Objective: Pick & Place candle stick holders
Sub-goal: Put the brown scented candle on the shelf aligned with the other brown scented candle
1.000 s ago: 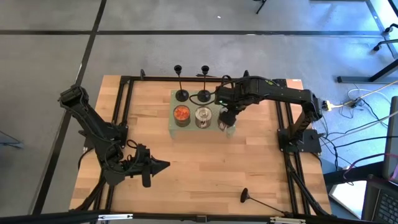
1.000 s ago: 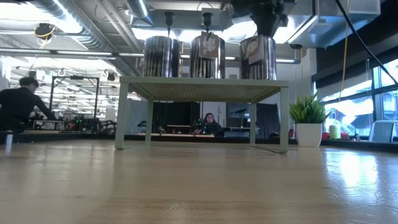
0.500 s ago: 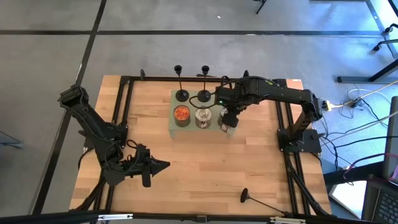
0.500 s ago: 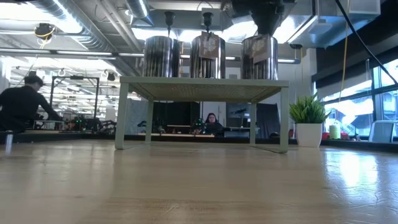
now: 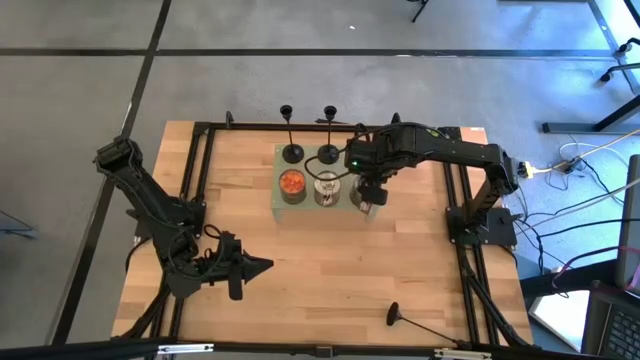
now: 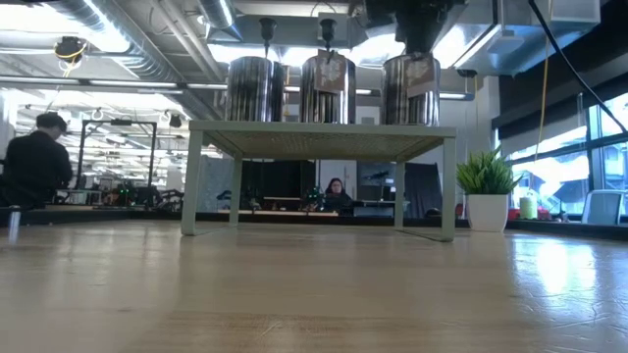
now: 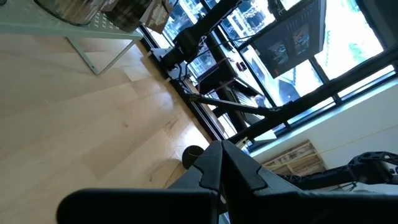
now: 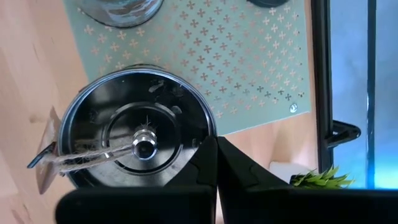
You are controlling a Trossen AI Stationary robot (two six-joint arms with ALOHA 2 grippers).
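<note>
Right tool (image 5: 367, 192), fingers closed and empty, above silver tin can (image 8: 138, 146) on green perforated stand (image 5: 277, 207); left tool (image 5: 262, 266) closed, high over table (image 5: 330, 270)

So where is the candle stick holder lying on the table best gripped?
Probably mid-stem, from straight above, jaws across it: the candle stick holder lies flat on the table, its thin stem bare, its flared base likely too wide.

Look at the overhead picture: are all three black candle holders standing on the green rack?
No: two candle holders stand on the rack; the third lies on the table.
</note>
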